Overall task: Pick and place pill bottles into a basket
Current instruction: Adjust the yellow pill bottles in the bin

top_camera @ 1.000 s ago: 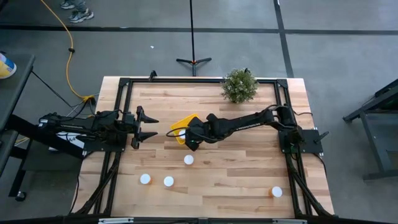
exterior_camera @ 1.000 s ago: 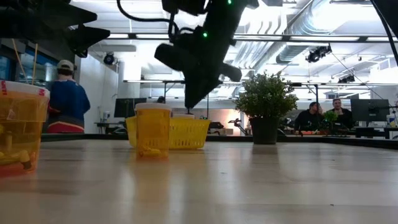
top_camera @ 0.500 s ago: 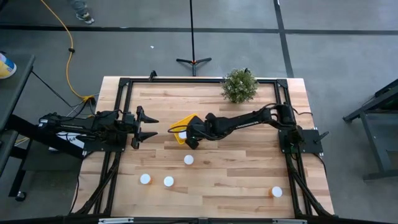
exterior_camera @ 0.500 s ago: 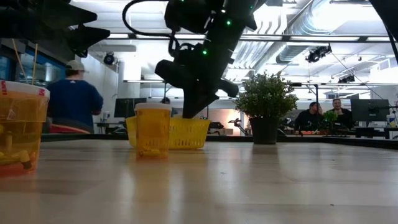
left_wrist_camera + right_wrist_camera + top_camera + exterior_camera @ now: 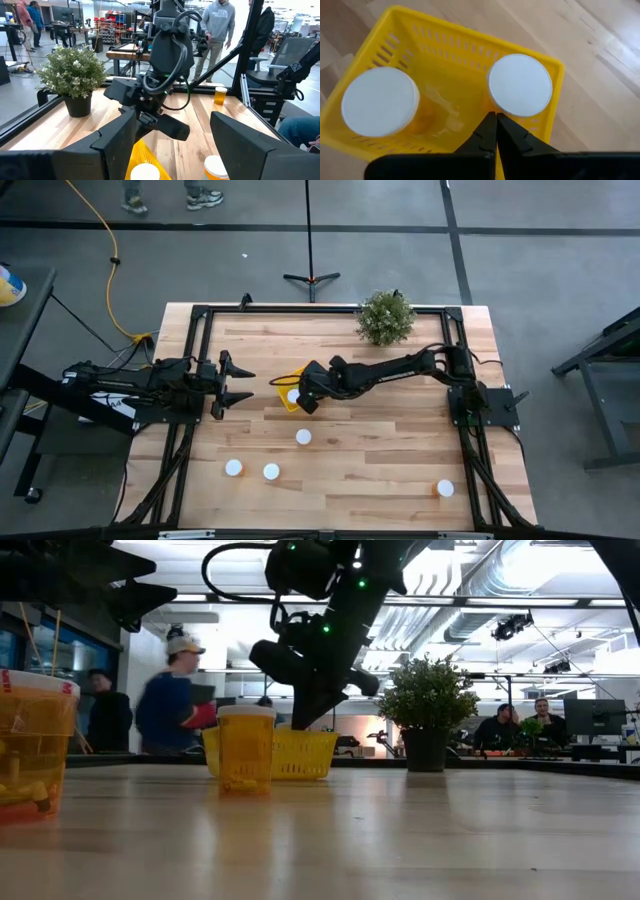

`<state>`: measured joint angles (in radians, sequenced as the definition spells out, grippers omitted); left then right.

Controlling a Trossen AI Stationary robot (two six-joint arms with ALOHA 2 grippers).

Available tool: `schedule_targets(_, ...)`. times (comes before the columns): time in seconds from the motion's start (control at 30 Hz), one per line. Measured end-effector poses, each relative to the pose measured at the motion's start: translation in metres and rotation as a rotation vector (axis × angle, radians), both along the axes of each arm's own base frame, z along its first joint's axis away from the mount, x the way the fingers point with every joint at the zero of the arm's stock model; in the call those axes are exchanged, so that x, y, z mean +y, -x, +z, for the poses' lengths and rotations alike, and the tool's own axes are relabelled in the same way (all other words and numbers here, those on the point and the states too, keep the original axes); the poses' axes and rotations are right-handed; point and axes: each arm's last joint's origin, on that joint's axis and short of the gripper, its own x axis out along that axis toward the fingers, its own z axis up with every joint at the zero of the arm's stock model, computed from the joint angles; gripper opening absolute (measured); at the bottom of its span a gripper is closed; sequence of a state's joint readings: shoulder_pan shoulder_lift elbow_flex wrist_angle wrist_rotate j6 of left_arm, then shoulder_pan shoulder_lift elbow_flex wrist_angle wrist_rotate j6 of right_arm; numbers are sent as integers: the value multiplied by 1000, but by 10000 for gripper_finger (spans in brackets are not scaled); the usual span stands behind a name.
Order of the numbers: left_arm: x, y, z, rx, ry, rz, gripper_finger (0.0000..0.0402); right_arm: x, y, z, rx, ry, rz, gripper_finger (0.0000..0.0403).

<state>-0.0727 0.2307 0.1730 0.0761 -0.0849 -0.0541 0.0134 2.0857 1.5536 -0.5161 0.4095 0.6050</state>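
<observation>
Pill bottles, two of them (image 5: 520, 85) (image 5: 380, 101), stand inside the yellow basket (image 5: 445, 47) directly below the right gripper (image 5: 495, 122), whose fingers are pressed together, holding nothing (in the high view the arm hides most of the basket). Left gripper (image 5: 240, 382) waits apart, fingers spread.

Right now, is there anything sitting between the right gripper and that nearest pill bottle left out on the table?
Nothing visible does. The right gripper hangs over the basket, fingers shut, and only bare wood separates it from the nearest pill bottle.
</observation>
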Motion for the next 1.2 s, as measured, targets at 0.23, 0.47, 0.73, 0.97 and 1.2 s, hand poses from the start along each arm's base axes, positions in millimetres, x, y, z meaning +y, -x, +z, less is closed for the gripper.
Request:
schedule_targets(0.23,0,0,0,4,2,0,289,0,-1,0,-3,-13,14,1)
schedule_targets(0.47,0,0,0,5,3,0,289,2,-1,0,-2,-67,46,1)
schedule_targets(0.73,0,0,0,5,3,0,289,2,1,-1,21,-50,40,2)
schedule_targets(0.97,0,0,0,5,3,0,289,-1,0,0,16,-7,31,1)
schedule_targets(1.2,0,0,0,5,3,0,289,-2,-1,0,10,14,28,1)
